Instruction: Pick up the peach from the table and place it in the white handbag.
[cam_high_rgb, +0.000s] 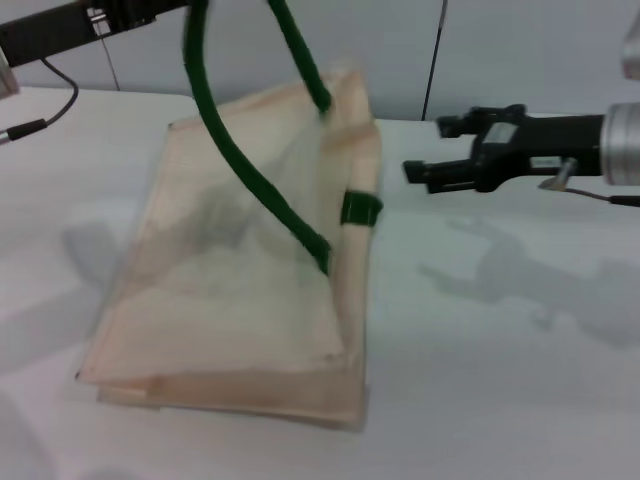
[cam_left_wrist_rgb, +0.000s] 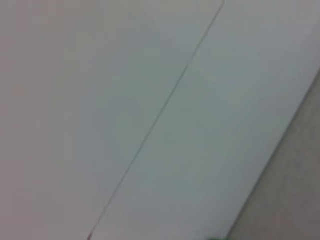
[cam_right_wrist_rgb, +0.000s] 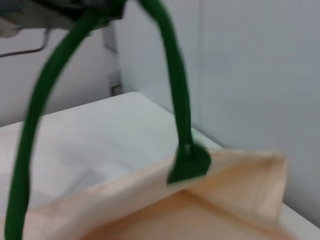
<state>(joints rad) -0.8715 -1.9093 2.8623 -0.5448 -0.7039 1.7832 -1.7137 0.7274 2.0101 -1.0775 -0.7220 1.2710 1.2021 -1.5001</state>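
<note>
While the handbag (cam_high_rgb: 240, 290) lies on the white table (cam_high_rgb: 500, 400) with its far mouth edge pulled up, one green strap (cam_high_rgb: 250, 170) rises taut from it to the top of the head view, where the left arm (cam_high_rgb: 70, 28) reaches in from the upper left. The left pincer holds the strap, but its fingers are out of sight at the frame's edge, so I cannot tell how they stand. A second strap's green tab (cam_high_rgb: 361, 209) sits on the bag's right edge. The peach shows in none of the views. In the right wrist view the strap (cam_right_wrist_rgb: 177, 95) loops up from its tab on the raised cream rim (cam_right_wrist_rgb: 240, 165). The right pincer (cam_high_rgb: 425, 150) hovers above the table just right of the bag, fingers parted and holding nothing.
</note>
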